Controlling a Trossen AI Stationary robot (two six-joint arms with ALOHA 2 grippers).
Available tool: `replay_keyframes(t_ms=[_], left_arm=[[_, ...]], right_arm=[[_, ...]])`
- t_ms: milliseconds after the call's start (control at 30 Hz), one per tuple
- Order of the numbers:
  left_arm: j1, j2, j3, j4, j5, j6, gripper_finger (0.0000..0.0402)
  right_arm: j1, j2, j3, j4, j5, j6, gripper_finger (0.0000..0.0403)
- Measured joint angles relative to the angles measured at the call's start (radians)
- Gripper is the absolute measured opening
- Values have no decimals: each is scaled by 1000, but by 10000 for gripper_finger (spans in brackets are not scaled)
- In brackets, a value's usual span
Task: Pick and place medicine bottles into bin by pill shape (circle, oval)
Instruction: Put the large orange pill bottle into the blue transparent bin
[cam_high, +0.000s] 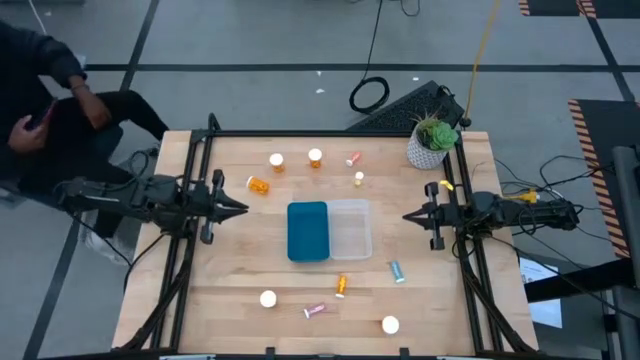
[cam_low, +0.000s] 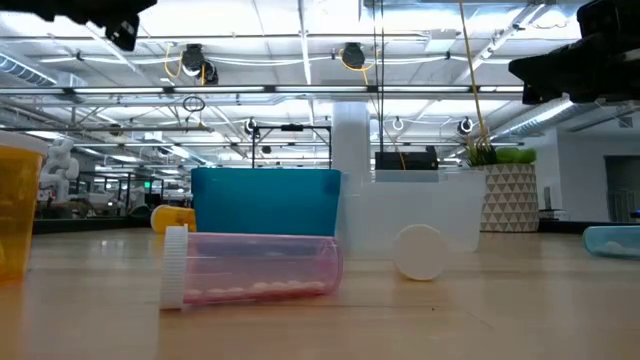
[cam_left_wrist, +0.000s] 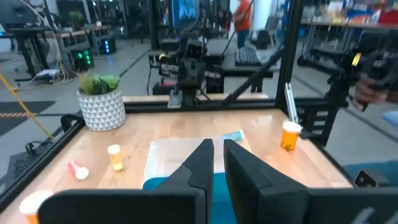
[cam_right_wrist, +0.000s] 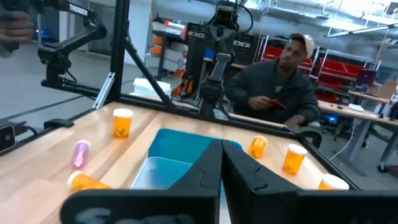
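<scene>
Overhead downward, low table-level across — wrist cameras facing inward, all sharing the teal bin (cam_high: 307, 231).

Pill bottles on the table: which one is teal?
The teal bottle lies on its side just off the clear bin, toward the right arm's side. The other bottles have amber or pink bodies, like the pink one lying nearby.

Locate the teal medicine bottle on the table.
In the high view, the teal medicine bottle lies on the right arm's side, just past the clear bin, near the orange bottle.
</scene>
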Motion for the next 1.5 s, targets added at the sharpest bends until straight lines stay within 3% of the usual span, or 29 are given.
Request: replay_keyframes(t_ms=[233,467,633,867,1100,1500], left_arm=[[0,232,183,-55,-6,27,42],[0,432,378,-164,-15,109,42],[0,526,441,-229,-15,147,42],[4,558,450,-234,-15,161,42],[30,610,450,-234,5,169,42],[57,627,450,-235,5,167,42]], right_arm=[[0,0,0,12,8,1,0],[0,0,0,-21,8,187,0],[0,7,0,-23,31,322,0],[2,60,21,-37,57,431,0],[2,191,175,-113,100,498,0],[1,572,574,-404,163,551,0]])
